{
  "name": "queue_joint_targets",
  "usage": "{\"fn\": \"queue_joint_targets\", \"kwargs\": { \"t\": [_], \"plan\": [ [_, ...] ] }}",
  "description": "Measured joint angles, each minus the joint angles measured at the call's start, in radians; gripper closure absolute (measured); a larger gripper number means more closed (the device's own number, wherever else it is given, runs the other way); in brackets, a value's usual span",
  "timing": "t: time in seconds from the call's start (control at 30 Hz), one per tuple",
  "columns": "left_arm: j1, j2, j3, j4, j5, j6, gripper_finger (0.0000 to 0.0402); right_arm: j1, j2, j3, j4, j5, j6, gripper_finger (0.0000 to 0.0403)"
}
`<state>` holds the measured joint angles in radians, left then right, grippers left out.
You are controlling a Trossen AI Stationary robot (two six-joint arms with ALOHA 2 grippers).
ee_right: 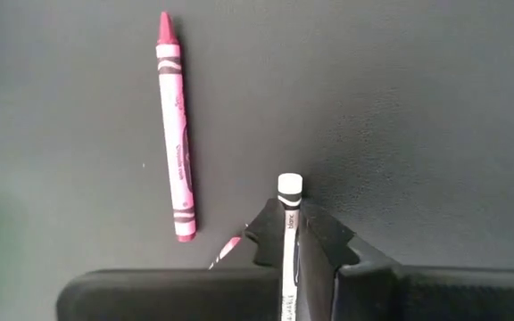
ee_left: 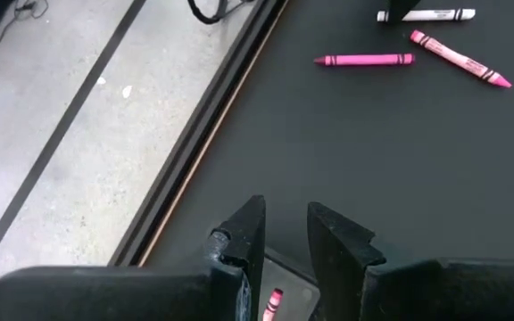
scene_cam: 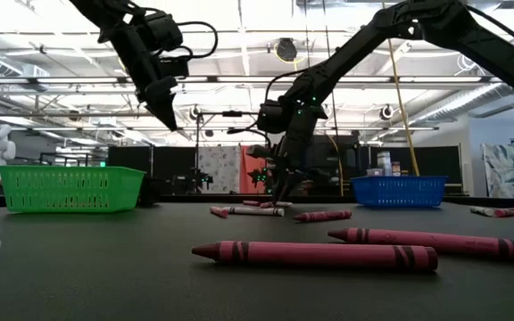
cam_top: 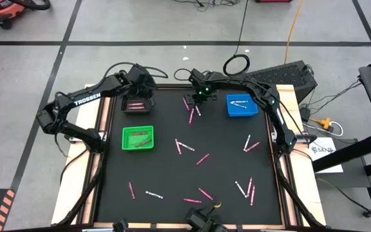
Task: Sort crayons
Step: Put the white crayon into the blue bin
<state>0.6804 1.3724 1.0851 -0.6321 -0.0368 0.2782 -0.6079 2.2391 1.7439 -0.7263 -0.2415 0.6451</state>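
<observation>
Pink and white crayons lie scattered on the black mat (cam_top: 172, 167). My right gripper (cam_top: 198, 102) is low over the far middle of the mat, shut on a white crayon (ee_right: 288, 214). A pink crayon (ee_right: 175, 165) lies beside it. My left gripper (cam_top: 136, 96) is at the far left, raised over a small dark tray (cam_top: 134, 105) that holds pink crayons. Its fingers (ee_left: 248, 232) stand a little apart with nothing between them. A blue tray (cam_top: 241, 104) holds white crayons. My right gripper pinches the white crayon between its two fingers, which point down at the mat. The crayon lies along the fingers, and its flat end (ee_right: 290, 185) sticks out past the fingertips. I cannot tell whether it is clear of the mat.
A green tray (cam_top: 138, 138) with a few crayons stands on the left of the mat. Loose crayons lie at the middle (cam_top: 184, 147), right (cam_top: 252, 145) and near side (cam_top: 245, 188). A small yellow bit (cam_top: 216, 205) lies near the front edge.
</observation>
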Motion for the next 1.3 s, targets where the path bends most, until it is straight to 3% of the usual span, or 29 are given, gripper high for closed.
{"fn": "queue_joint_targets", "kwargs": {
  "t": [0.23, 0.6, 0.9, 1.17, 1.3],
  "plan": [
    [0.000, 0.000, 0.000, 0.023, 0.000, 0.000, 0.0313, 0.002, -0.026, -0.003, -0.024, -0.051, -0.024, 0.0402],
    [0.000, 0.000, 0.000, 0.022, 0.000, 0.000, 0.0313, 0.001, -0.195, -0.002, -0.178, -0.044, -0.158, 0.0403],
    [0.000, 0.000, 0.000, 0.021, 0.005, 0.000, 0.0313, -0.005, -0.358, -0.002, -0.394, 0.167, -0.352, 0.0403],
    [-0.018, 0.000, 0.000, 0.018, 0.006, 0.001, 0.0313, -0.048, -0.431, -0.001, -0.505, 0.294, -0.415, 0.0403],
    [-0.065, 0.000, 0.000, -0.003, 0.007, 0.016, 0.0313, -0.078, -0.431, -0.008, -0.510, 0.297, -0.464, 0.0403]
  ]
}}
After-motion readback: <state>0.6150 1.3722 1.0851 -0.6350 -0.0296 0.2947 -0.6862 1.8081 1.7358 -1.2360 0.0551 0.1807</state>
